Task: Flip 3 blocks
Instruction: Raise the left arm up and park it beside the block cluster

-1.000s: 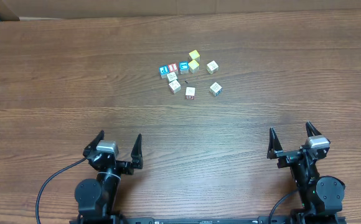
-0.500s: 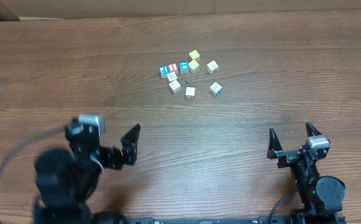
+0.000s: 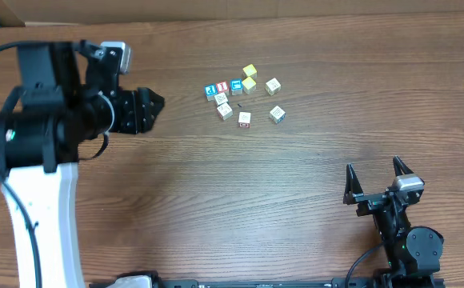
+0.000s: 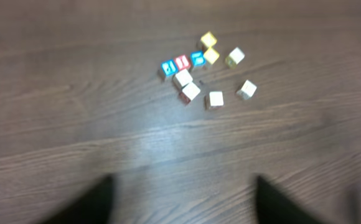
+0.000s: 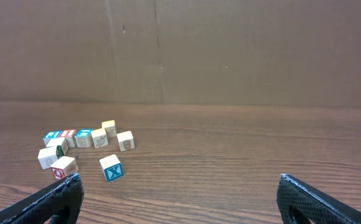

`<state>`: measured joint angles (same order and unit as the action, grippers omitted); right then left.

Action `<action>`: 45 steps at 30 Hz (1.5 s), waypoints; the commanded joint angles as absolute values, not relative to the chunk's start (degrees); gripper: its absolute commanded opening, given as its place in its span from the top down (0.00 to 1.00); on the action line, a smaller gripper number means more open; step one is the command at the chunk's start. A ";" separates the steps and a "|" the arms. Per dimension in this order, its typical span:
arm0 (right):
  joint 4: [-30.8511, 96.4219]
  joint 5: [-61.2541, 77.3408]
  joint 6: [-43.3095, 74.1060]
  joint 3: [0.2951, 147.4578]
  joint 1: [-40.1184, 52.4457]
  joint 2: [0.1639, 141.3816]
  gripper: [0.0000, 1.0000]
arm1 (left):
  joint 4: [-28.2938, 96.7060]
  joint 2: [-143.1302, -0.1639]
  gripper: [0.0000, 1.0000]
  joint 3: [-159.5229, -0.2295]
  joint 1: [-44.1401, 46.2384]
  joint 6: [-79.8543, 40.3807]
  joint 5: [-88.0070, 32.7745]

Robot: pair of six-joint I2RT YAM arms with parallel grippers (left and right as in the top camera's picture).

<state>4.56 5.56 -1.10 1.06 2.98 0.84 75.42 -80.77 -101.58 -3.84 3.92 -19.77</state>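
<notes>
Item 1: my right tool [image 3: 373, 166], near counter [image 3: 296, 200] edge, jaws wide, empty.
Item 2: my left tool [image 3: 156, 106], far out, jaws apart, empty; the nearer arm.
Item 3: blocks [image 3: 225, 111], loose cluster level with it, to its right; red-bordered block [image 3: 245, 119] on the near side.

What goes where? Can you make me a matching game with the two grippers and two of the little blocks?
Things:
1 left gripper
2 right gripper
3 yellow cube
4 red-bordered block

Places:
A near side of the bunch
B far side of the bunch
C low on the right, wide open
D raised, to the left of the bunch

Pairs: 1-D, 2-C, 3-B, 4-A
</notes>
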 commanded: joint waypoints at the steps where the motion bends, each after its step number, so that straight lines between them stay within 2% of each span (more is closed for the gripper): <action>1: 4.34 5.63 -1.34 0.45 2.92 0.34 0.00 | 75.81 -83.83 0.96 -103.13 -3.84 5.13 -20.27; 5: 4.34 5.63 -1.32 0.45 2.92 0.34 0.00 | 75.59 -86.00 0.96 -103.13 -3.86 1.10 -14.70; 6: 4.34 5.63 -1.32 0.45 2.92 0.34 0.00 | 75.42 -86.26 0.88 -103.13 -3.86 0.36 -12.69; 7: 4.34 5.63 -1.32 0.45 2.92 0.34 0.00 | 75.24 -86.46 0.53 -103.13 -3.86 -0.32 -10.72; 8: 4.34 5.63 -1.32 0.45 2.92 0.34 0.00 | 75.05 -86.52 0.00 -103.13 -3.86 -0.97 -9.02; 42: 4.36 5.45 -1.34 0.45 2.92 0.34 0.00 | 74.78 -86.56 0.00 -103.13 -3.81 -1.91 -6.85; 45: 0.45 1.89 -4.01 0.45 2.92 0.34 0.00 | 74.78 -86.56 0.00 -103.13 -3.81 -1.93 -6.85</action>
<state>3.25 5.06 -1.80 1.06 2.98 0.86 75.05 -86.59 -101.65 -3.84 -1.34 -7.40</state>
